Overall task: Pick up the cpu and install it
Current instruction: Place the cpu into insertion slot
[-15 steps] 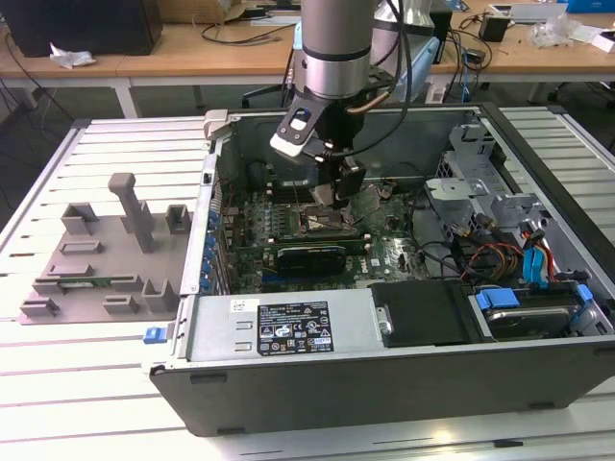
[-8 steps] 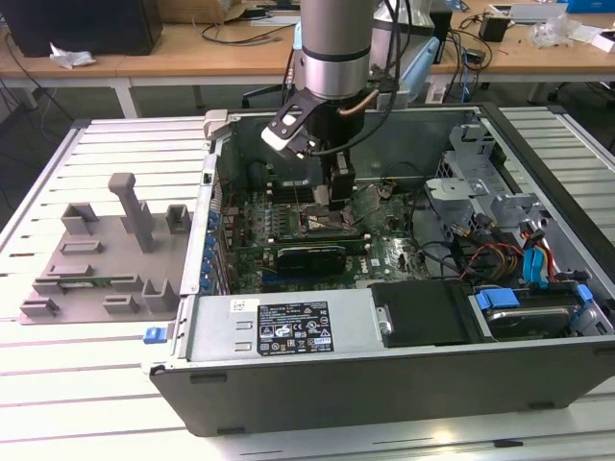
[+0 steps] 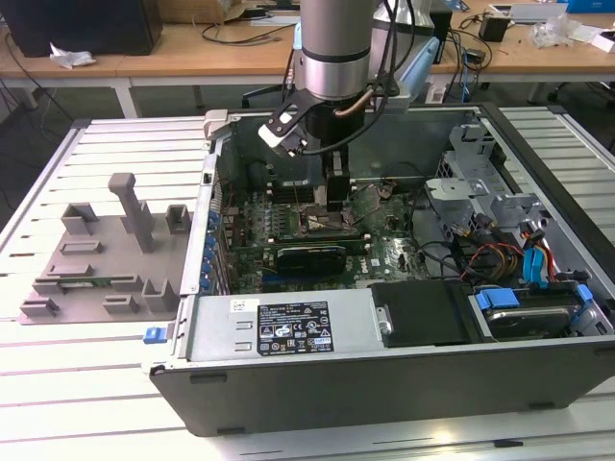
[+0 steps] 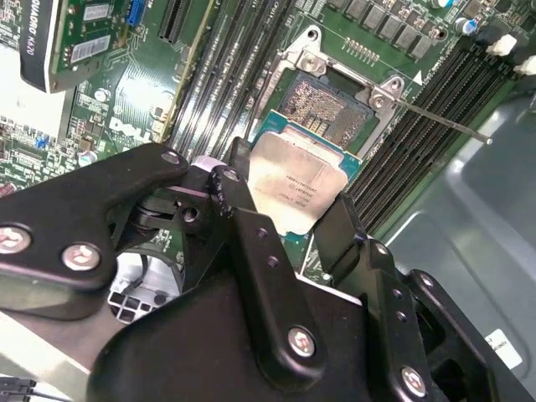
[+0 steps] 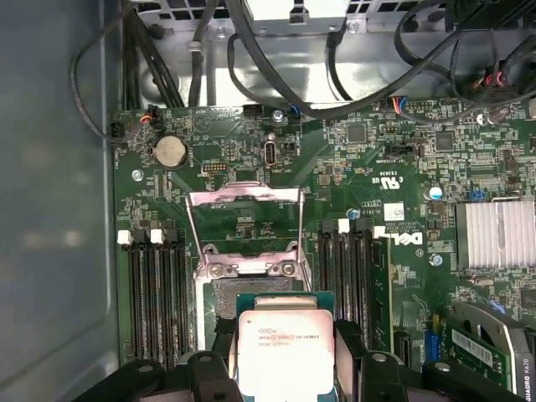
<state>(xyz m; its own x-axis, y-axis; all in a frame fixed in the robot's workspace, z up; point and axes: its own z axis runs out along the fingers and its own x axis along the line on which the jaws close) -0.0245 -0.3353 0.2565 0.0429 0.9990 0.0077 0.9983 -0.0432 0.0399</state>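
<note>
Hovering just over the open motherboard socket [image 4: 325,110], the gripper [image 4: 289,201] clamps the cpu [image 4: 295,186] by two opposite edges, silver top up, apparently not seated; black fingers [image 4: 251,243] hide its near edge.

Case [image 3: 384,394]: dark grey, open, lying on its side on the table.
Table [image 3: 77,384]: white, slatted.
Tray [image 3: 91,264]: grey, with upright posts, just beside the case on the exterior view's left.
Board [image 5: 352,167]: green, inside the case.
Battery [image 5: 170,152]: coin cell on the board.
Heatsink [image 5: 496,234]: silver fins on the board.
Power supply [image 3: 279,331]: silver, labelled, along the case's near wall.
Desks [image 3: 173,53]: wooden, behind the table.
</note>
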